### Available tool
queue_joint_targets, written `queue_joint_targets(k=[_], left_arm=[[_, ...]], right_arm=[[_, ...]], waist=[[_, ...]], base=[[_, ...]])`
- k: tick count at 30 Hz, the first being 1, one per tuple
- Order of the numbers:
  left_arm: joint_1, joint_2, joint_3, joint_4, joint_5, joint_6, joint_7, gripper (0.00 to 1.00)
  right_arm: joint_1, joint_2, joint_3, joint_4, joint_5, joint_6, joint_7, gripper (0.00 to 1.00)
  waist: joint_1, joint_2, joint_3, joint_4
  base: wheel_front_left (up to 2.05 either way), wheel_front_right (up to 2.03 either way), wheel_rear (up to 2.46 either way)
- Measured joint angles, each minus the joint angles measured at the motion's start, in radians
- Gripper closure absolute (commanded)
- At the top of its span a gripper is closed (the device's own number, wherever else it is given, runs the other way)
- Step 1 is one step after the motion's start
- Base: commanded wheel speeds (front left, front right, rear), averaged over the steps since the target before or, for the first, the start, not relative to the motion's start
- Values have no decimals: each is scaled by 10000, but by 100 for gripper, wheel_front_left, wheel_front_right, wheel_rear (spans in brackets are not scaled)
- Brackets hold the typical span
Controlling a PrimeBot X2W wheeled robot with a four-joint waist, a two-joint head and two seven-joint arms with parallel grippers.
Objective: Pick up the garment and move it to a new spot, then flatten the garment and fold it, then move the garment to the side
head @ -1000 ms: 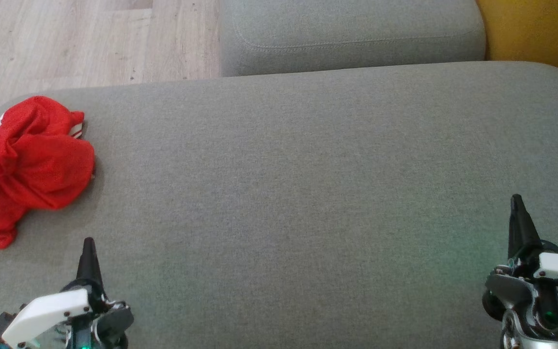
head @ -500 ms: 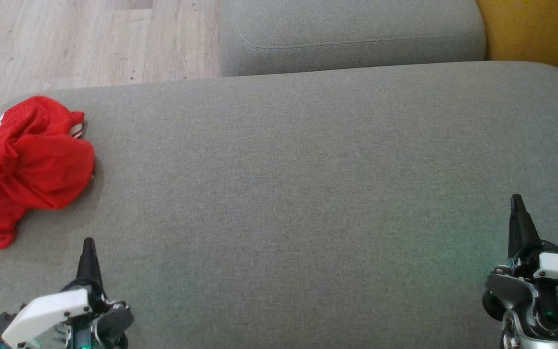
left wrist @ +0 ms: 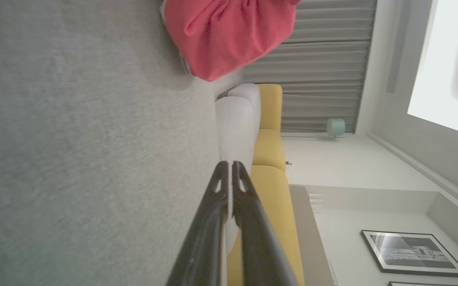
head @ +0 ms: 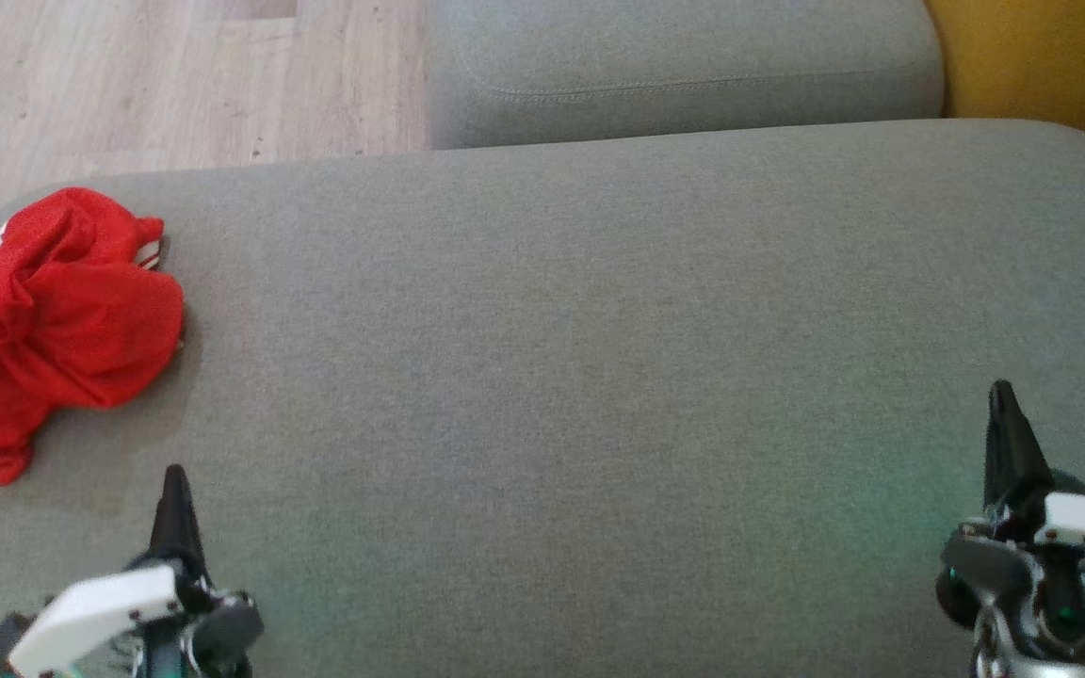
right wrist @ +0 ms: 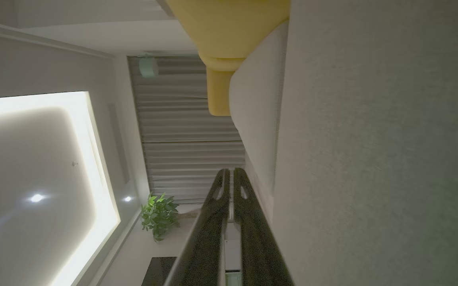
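Claws together, holding nothing: your left gripper (head: pixel 173 476) at seven o'clock, right gripper (head: pixel 1001 391) at four.
Head view: the crumpled red mesh garment (head: pixel 53 320) lies at nine o'clock on the grey woven sofa cushion (head: pixel 552 377), nearest your left claw, so that arm likely picks. Left wrist view: tapered dark fingers (left wrist: pixel 253 214) meet, red cloth at twelve o'clock. Right wrist view: fingertips (right wrist: pixel 240 178) touch beside coarse weave.

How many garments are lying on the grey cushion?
1. The red garment lies crumpled at the left edge of the grey cushion, ahead of the left end effector. The head view cuts it off there, so another may be hidden.
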Motion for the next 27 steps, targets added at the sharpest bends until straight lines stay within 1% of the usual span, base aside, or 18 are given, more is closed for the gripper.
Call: queue_joint_targets(k=[5, 12, 21, 27], left_arm=[[475, -56, -71, 669, 0, 2, -12, 0], [568, -75, -111, 725, 148, 2, -192, 0], [265, -69, -201, 773, 821, 2, -431, 0], [33, -46, -360, 894, 1507, 2, -627, 0]], right_arm=[[407, 50, 15, 709, 0, -2, 0, 0], [543, 50, 117, 686, -75, -8, -104, 0], [248, -4, 414, 700, -431, -8, -414, 0], [-107, -40, 614, 802, -957, -8, -608, 0]], waist=[[0, 0, 4, -2], [0, 0, 39, -7], [0, 0, 138, -25], [0, 0, 217, -43]], base=[[0, 0, 0], [0, 0, 0], [0, 0, 0], [0, 0, 0]])
